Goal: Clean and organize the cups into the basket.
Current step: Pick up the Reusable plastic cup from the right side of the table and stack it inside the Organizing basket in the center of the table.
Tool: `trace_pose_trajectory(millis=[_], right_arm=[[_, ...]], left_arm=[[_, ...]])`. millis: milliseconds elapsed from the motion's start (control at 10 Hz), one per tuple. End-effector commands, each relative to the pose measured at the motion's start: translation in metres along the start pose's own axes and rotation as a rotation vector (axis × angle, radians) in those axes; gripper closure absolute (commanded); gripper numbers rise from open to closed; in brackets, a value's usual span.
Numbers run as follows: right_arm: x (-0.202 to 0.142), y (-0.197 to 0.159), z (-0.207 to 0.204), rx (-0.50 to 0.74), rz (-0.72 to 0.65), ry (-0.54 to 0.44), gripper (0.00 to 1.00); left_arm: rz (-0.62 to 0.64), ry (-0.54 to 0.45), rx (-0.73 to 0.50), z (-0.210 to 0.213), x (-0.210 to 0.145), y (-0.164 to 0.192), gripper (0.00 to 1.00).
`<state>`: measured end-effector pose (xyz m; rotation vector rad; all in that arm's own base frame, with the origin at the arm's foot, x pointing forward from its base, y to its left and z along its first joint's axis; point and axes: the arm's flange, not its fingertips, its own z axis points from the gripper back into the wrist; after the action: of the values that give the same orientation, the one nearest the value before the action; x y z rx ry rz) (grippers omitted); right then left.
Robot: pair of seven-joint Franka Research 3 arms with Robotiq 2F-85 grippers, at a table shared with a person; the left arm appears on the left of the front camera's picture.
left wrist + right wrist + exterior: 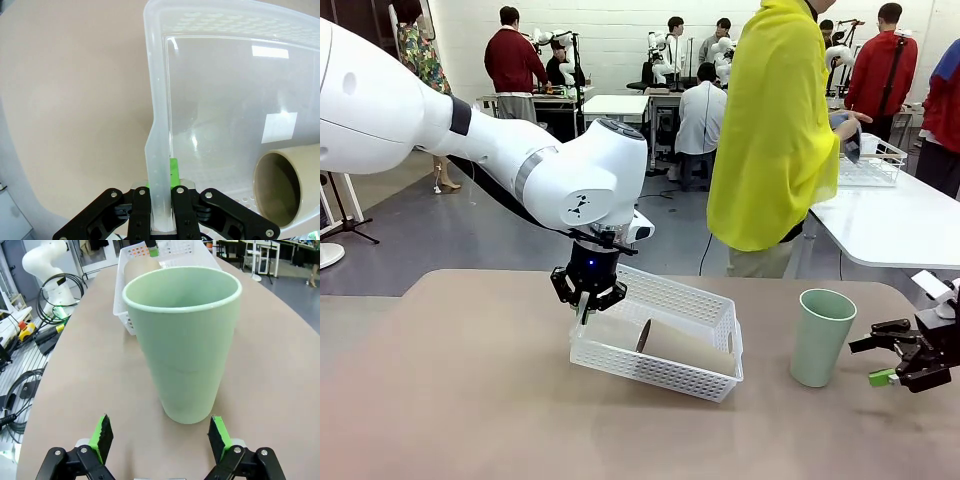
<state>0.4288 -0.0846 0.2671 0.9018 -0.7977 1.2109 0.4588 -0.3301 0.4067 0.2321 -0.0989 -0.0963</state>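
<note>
Cup (182,340) stood upright straight ahead of the right claw (160,434), jaws apart; left claw (161,187) was clamped on the basket (156,90) rim.

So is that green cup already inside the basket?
No, the green cup stands upright on the table, apart from the basket, which holds a brown cup lying on its side.
</note>
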Motion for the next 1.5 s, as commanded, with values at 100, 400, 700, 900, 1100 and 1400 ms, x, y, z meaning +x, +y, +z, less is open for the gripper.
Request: trace_pose_trajectory(millis=[100,400,700,900,1100,1400], right_arm=[[0.003,-0.014,-0.015,0.019,0.039,-0.054,0.0],[0.007,-0.024,-0.028,0.063,0.073,-0.08,0.0],[0.011,-0.029,-0.037,0.081,0.081,-0.117,0.0],[0.014,-0.033,-0.045,0.072,0.087,-0.107,0.0],[0.016,-0.039,-0.05,0.051,0.084,-0.105,0.0],[0.021,-0.045,-0.062,0.048,0.102,-0.126,0.0]], left_arm=[[-0.008,-0.007,0.009,-0.001,-0.003,-0.001,1.0],[-0.008,-0.007,0.009,-0.001,-0.003,-0.001,1.0],[-0.008,-0.007,0.009,-0.001,-0.003,-0.001,1.0],[-0.008,-0.007,0.009,-0.001,-0.003,-0.001,1.0],[-0.008,-0.007,0.009,-0.001,-0.003,-0.001,1.0],[-0.008,-0.007,0.009,-0.001,-0.003,-0.001,1.0]])
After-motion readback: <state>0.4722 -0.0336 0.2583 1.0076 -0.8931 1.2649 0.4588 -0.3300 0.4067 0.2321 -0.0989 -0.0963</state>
